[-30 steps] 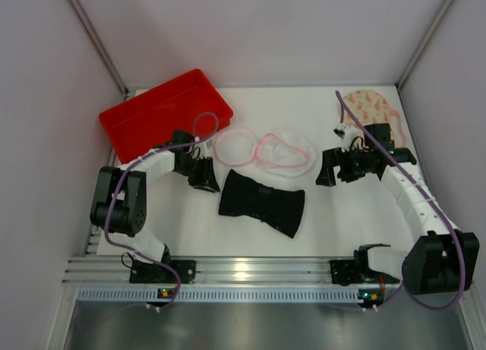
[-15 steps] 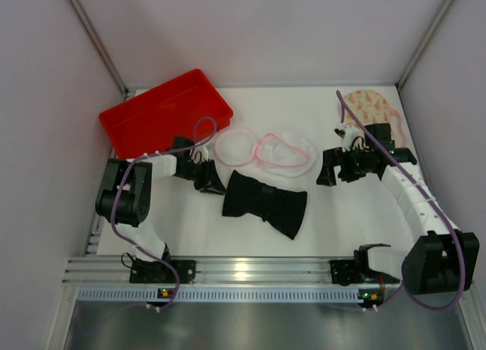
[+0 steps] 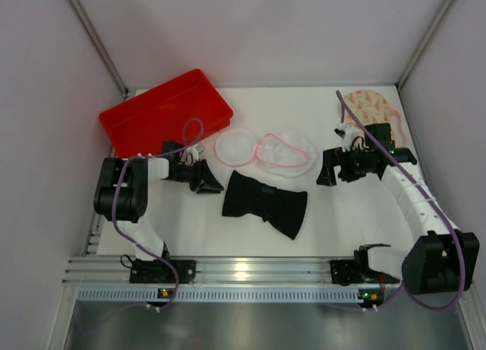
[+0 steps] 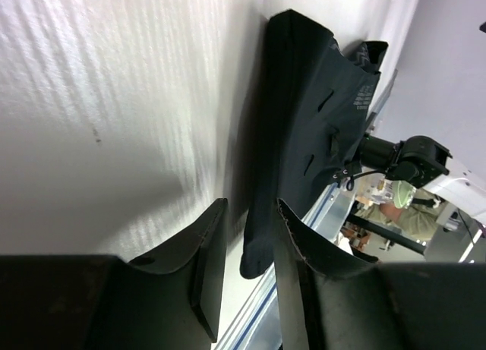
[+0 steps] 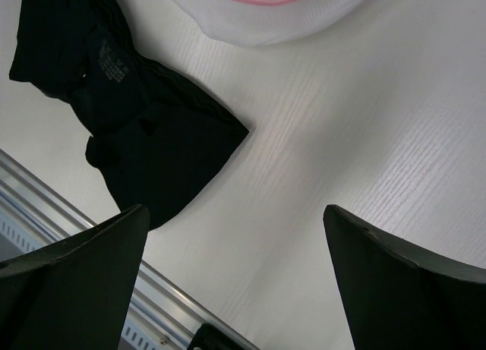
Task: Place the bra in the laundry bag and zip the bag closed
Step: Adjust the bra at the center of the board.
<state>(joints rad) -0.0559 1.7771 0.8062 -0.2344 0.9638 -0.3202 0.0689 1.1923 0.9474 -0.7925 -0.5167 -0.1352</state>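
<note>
A soft black fabric bra (image 3: 264, 202) lies flat on the white table (image 3: 342, 213), just beside a round pink-edged mesh laundry bag (image 3: 285, 151).

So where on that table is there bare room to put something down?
Bare white table lies near the front, between the bra and the right arm; also at the back, between the red tray and the peach cloth. The middle is crowded: bag, bra and left claw sit close.

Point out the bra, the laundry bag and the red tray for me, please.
bra (image 3: 263, 201): top external view, middle of the black fabric.
laundry bag (image 3: 290, 161): top external view, white mesh just inside the pink edging.
red tray (image 3: 163, 113): top external view, its bare floor.
</note>
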